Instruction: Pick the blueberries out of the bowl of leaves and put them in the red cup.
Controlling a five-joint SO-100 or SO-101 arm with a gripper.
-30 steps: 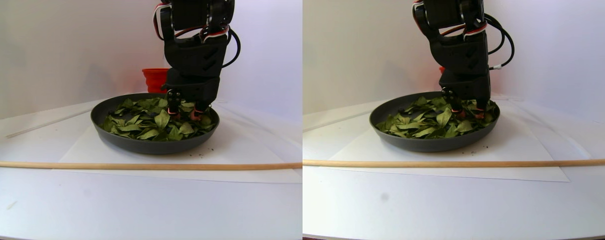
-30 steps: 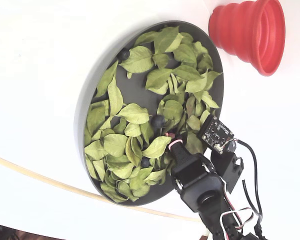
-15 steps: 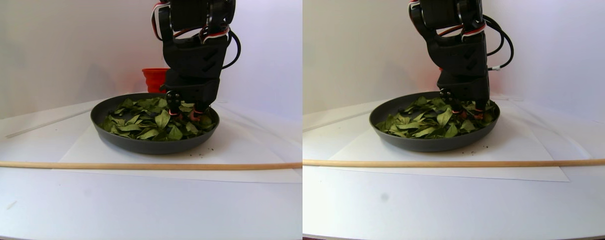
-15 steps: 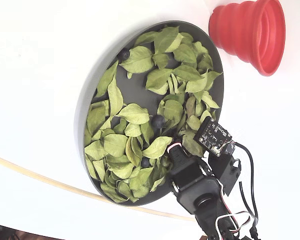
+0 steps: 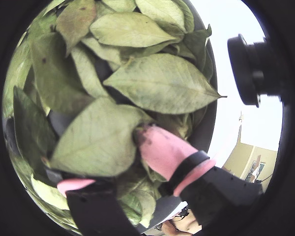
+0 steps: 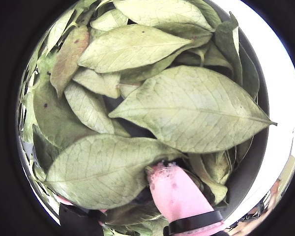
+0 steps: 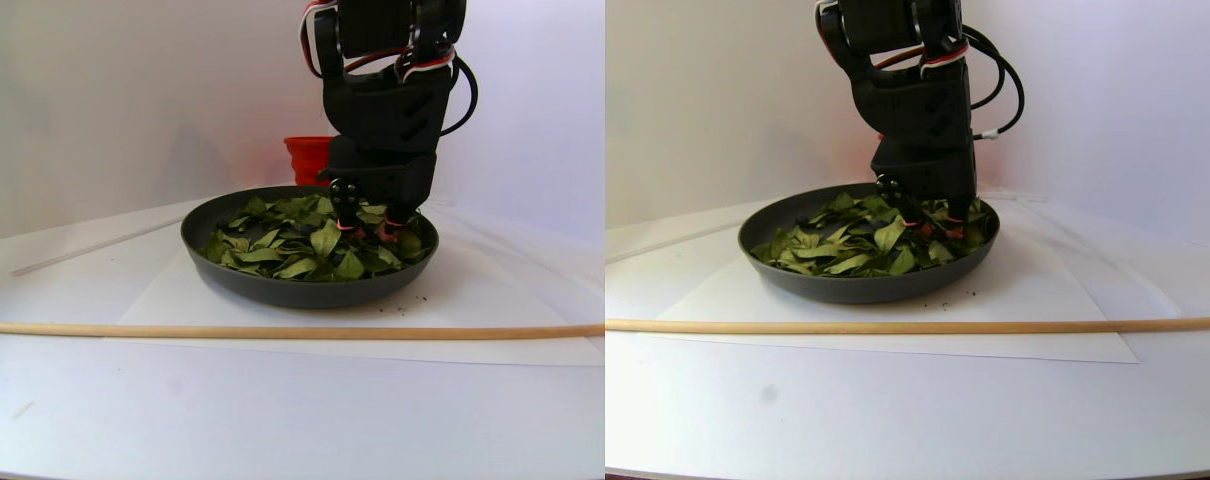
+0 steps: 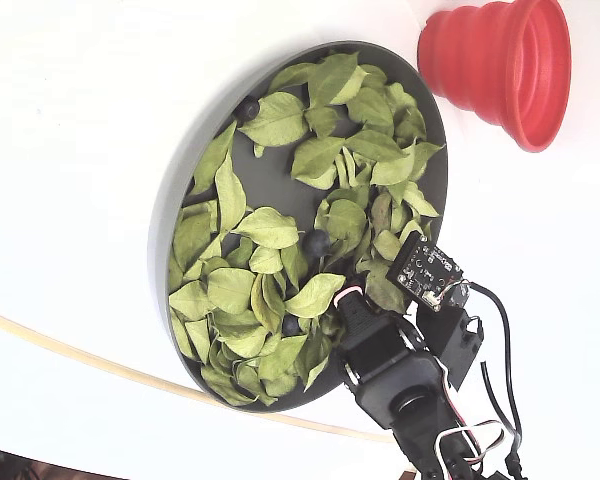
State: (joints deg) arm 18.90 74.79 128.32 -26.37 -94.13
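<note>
The dark bowl [image 8: 170,230] [image 7: 295,288] holds many light green leaves [image 8: 265,228] [image 5: 162,81] [image 6: 191,108]. In the fixed view three blueberries show among them: one by the upper rim [image 8: 248,107], one mid-bowl [image 8: 316,242], one lower down [image 8: 291,325]. My gripper [image 8: 365,290] [image 7: 365,228] [image 5: 101,160] [image 6: 110,189] reaches down into the leaves near the bowl's lower right rim. Its pink-tipped fingers [image 5: 162,147] stand nearly closed, with a large leaf lying across the gap. No berry shows in either wrist view. The red cup [image 8: 500,65] [image 7: 308,158] stands beyond the bowl.
A thin wooden stick [image 7: 265,331] [image 8: 80,355] lies across the table in front of the bowl. A white paper sheet [image 7: 195,305] lies under the bowl. A small camera board [image 8: 430,272] and black cables hang from the wrist over the bowl's rim.
The gripper has nearly closed and shifted a little toward the bowl's near rim, and a few leaves beside it have shifted. The berries and the cup have not moved.
</note>
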